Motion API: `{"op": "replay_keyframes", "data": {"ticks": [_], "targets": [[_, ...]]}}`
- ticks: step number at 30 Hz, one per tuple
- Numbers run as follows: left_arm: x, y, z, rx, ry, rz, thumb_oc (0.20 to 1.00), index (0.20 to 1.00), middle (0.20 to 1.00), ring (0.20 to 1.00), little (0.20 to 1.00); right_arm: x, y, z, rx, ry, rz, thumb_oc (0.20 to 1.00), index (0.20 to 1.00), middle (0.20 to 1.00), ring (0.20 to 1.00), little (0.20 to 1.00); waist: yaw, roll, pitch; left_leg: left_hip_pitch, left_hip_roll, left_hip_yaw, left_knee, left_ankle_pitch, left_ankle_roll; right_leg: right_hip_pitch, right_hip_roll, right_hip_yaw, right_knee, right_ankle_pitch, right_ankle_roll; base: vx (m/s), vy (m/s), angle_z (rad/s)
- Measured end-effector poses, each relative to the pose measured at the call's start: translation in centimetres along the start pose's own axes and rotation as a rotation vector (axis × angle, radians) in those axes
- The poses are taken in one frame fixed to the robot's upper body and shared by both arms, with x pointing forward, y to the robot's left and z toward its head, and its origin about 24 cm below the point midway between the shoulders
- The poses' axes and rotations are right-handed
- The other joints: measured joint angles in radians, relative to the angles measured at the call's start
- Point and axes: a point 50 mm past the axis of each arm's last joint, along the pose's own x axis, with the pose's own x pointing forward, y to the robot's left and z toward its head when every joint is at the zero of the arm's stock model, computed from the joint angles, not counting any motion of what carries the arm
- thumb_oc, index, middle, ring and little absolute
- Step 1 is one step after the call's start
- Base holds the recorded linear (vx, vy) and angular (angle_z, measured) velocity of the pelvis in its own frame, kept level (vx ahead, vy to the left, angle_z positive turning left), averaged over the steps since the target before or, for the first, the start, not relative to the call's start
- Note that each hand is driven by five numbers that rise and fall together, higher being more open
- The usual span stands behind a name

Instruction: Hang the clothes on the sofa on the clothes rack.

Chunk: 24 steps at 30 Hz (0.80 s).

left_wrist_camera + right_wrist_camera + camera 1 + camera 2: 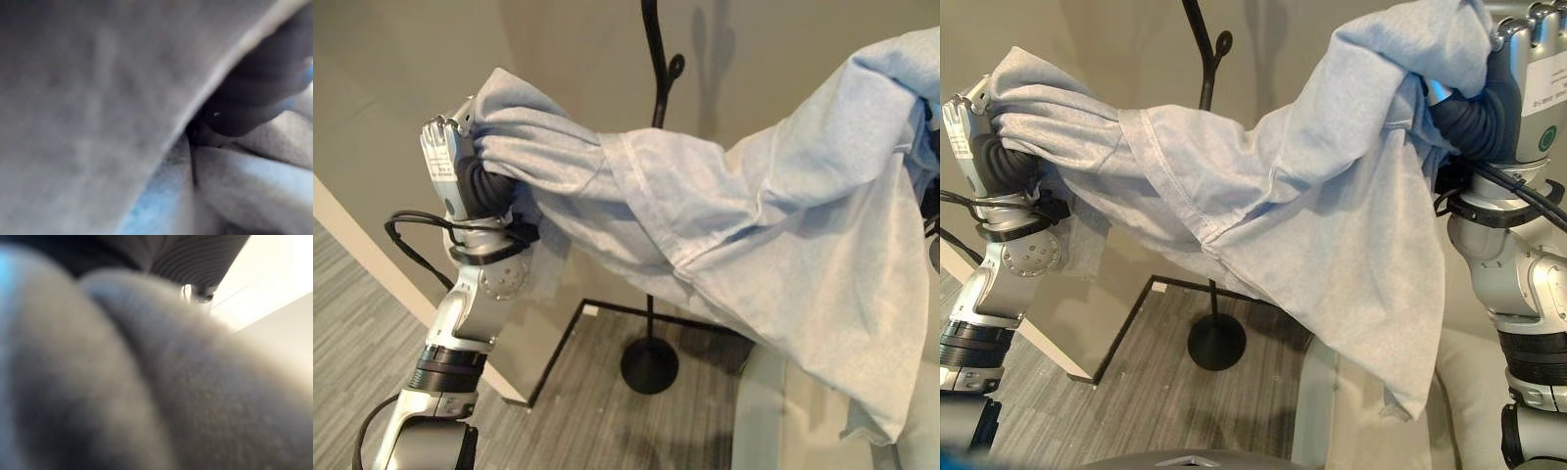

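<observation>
The pale blue garment (pixel 1283 196) hangs stretched in the air between both raised hands, in front of the black clothes rack (pixel 1206 59). The left hand (pixel 460 171) and right hand (pixel 1498 98) each grip bunched cloth. Judged mid-carry; next, lift it onto a hook.

We see a pale blue-grey garment (pixel 1312 215) held up and stretched in the air, sagging, in front of the black clothes rack (pixel 1206 69).
</observation>
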Motion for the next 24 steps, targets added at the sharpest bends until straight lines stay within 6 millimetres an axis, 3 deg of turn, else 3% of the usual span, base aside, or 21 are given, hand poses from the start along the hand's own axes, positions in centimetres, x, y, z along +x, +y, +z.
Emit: {"op": "replay_keyframes", "data": {"ticks": [4,8,10,12,13,14,16,18,21,24], "targets": [[0.1,-0.1,0.0,0.000,-0.001,-0.009,0.200,0.200,0.200,0.200,0.200,0.0,0.7,-0.2,0.012,-0.001,0.031,0.200,0.200,0.200,0.200,0.200,0.025,-0.015,0.031,-0.045,-0.001,-0.020,0.105,-0.013,-0.017,0.017,-0.002,-0.027,0.002,-0.006,-0.020,0.05,0.023,0.16],[0.1,-0.1,-0.2,0.007,0.000,-0.007,0.200,0.200,0.200,0.200,0.200,0.3,0.8,-0.5,0.003,-0.007,0.037,0.200,0.200,0.200,0.200,0.200,0.035,0.017,0.055,-0.051,0.005,-0.040,0.050,-0.033,-0.043,0.010,0.001,-0.027,0.001,-0.012,-0.033,0.15,0.132,0.14],[0.4,-0.1,-0.3,0.018,-0.008,-0.011,0.200,0.200,0.200,0.200,0.200,-0.1,1.3,-1.2,-0.011,0.021,0.057,0.200,0.200,0.200,0.200,0.200,0.044,0.010,0.071,-0.075,-0.024,-0.105,0.016,-0.033,-0.044,0.002,-0.022,0.017,-0.009,-0.010,-0.053,0.16,0.118,-0.13],[0.9,-0.4,-0.6,0.027,-0.004,-0.005,0.200,0.200,0.200,0.200,0.200,-0.4,1.6,-2.1,-0.039,0.056,0.068,0.200,0.200,0.200,0.200,0.200,0.052,0.010,0.079,-0.115,-0.021,-0.134,-0.028,-0.033,-0.052,-0.007,-0.036,0.044,-0.016,-0.006,-0.051,0.19,0.168,-0.15],[1.0,-0.4,-0.7,0.032,0.001,-0.003,0.200,0.200,0.200,0.200,0.200,-0.4,1.5,-2.5,-0.063,0.070,0.076,0.200,0.200,0.200,0.200,0.200,0.054,0.032,0.083,-0.119,0.001,-0.134,-0.070,-0.033,-0.055,-0.004,-0.033,0.055,-0.016,-0.007,-0.029,0.22,0.187,-0.13],[0.9,-0.5,-0.9,0.037,0.006,-0.009,0.200,0.200,0.200,0.200,0.200,-0.6,1.7,-2.9,-0.071,0.084,0.081,0.200,0.200,0.200,0.200,0.200,0.052,0.037,0.084,-0.116,0.006,-0.131,-0.075,0.007,-0.074,0.012,-0.039,0.068,-0.023,-0.013,-0.018,0.22,0.223,-0.47],[0.6,-0.5,-1.8,0.076,0.024,-0.040,0.200,0.200,0.200,0.200,0.200,-1.1,2.0,-3.7,-0.098,0.122,0.105,0.200,0.200,0.200,0.200,0.200,0.083,0.031,0.080,-0.076,-0.020,-0.084,-0.071,0.043,-0.053,0.023,-0.073,0.119,-0.019,-0.027,0.023,0.18,0.198,-0.64],[1.1,0.1,-2.2,0.115,0.005,-0.050,0.200,0.200,0.200,0.200,0.200,-1.2,1.9,-3.8,-0.089,0.136,0.102,0.200,0.200,0.200,0.200,0.200,0.073,0.015,0.076,-0.045,-0.062,-0.042,-0.079,0.055,-0.017,0.047,-0.123,0.125,-0.023,-0.029,0.062,0.22,0.219,-0.27],[2.1,0.4,-2.4,0.142,-0.035,-0.064,0.200,0.200,0.200,0.200,0.200,-1.6,2.0,-4.8,-0.108,0.185,0.104,0.200,0.200,0.200,0.200,0.200,0.073,0.009,0.063,0.001,-0.097,-0.014,-0.107,0.062,0.033,0.072,-0.160,0.123,-0.023,-0.043,0.094,0.11,0.122,-0.10],[2.7,0.1,-3.0,0.158,-0.029,-0.078,0.200,0.200,0.200,0.200,0.200,-1.4,2.8,-5.7,-0.116,0.221,0.119,0.200,0.200,0.200,0.200,0.200,0.078,0.009,0.058,0.016,-0.111,0.006,-0.123,0.055,0.057,0.081,-0.177,0.126,-0.037,-0.031,0.110,0.11,0.147,-0.16]]}}
